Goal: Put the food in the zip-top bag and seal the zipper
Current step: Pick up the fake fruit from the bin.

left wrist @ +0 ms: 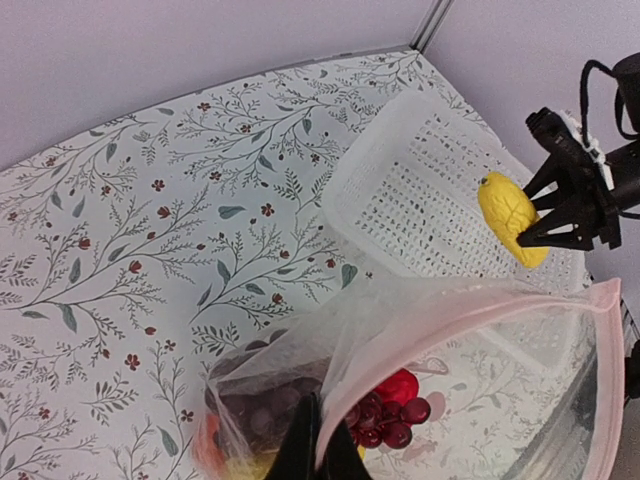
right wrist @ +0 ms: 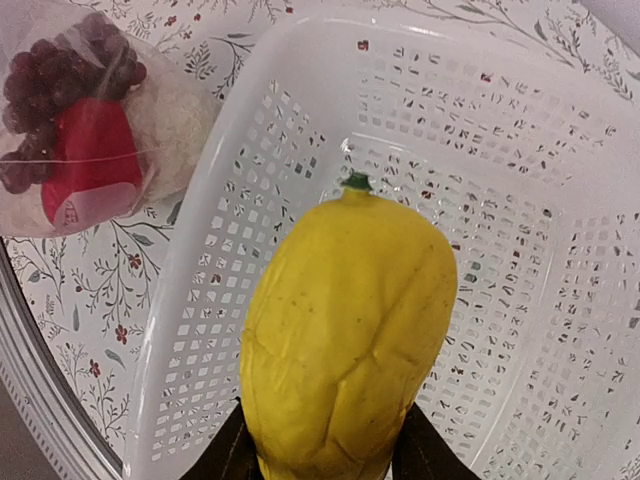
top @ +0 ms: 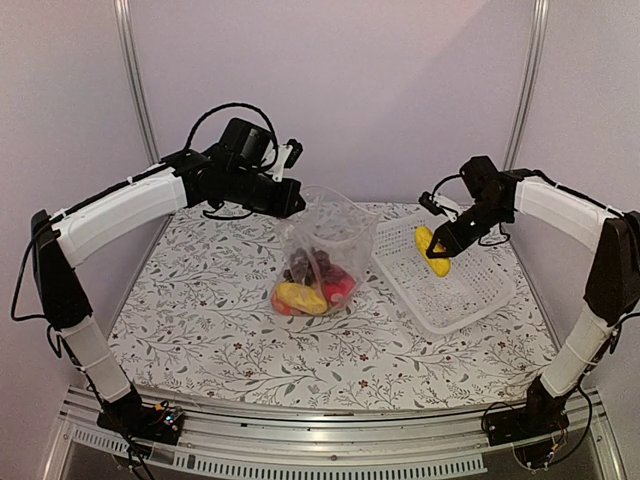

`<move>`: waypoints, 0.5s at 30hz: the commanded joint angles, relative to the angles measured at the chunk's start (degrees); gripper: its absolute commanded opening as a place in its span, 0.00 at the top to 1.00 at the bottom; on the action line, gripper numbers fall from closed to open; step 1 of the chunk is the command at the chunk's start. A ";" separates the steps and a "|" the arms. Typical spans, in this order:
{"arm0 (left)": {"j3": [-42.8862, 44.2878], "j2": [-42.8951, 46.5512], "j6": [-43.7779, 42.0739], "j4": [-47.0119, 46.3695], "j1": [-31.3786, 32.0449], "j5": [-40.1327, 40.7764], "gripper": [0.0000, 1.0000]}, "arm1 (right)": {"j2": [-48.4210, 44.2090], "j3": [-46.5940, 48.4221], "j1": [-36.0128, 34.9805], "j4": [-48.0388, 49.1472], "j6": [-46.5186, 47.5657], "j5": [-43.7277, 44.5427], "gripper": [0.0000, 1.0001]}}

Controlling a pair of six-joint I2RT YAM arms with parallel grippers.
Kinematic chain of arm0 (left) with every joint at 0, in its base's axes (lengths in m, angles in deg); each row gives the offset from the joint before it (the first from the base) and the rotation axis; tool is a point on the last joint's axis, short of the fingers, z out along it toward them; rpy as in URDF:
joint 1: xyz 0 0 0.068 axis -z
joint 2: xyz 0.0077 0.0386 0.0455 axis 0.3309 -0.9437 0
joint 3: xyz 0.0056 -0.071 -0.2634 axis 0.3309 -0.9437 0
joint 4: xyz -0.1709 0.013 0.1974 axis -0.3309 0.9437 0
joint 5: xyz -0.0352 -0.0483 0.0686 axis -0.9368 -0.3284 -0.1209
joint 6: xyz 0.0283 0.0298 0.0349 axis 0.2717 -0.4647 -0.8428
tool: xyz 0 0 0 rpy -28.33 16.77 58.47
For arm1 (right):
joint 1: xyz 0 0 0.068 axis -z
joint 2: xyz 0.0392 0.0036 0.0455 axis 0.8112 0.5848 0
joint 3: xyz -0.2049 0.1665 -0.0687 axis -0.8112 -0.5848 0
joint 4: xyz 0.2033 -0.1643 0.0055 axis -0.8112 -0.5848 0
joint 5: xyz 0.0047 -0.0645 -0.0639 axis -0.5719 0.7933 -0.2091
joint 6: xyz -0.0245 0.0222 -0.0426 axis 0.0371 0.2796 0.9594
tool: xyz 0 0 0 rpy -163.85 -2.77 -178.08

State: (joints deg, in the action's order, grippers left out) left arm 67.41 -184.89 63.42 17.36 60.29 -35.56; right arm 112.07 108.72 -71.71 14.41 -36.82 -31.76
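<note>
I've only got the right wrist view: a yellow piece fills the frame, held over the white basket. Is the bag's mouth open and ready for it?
Observer: Yes. In the top view the left tool holds the zip-top bag up by its rim, and the left wrist view shows the pinkish zipper looping around an open mouth.
Operator: Is another yellow piece already inside?
Observer: Yes. The top view shows a second yellow piece lying at the bottom of the bag.
</note>
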 commanded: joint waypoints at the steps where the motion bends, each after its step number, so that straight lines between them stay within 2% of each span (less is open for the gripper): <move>1: -0.38 1.05 -0.27 -0.57 -0.98 -0.53 1.00 | -4.24 5.47 0.06 -1.58 1.83 -4.17 0.74; 15: 0.20 0.44 0.06 -0.70 -0.98 -0.89 1.00 | -8.26 16.93 -0.41 2.95 2.38 -17.94 0.74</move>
State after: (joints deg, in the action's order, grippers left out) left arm 67.41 -184.89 63.42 17.16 60.23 -35.82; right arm 105.14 122.34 -71.73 15.38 -34.77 -43.78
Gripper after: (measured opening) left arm 0.004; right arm 0.390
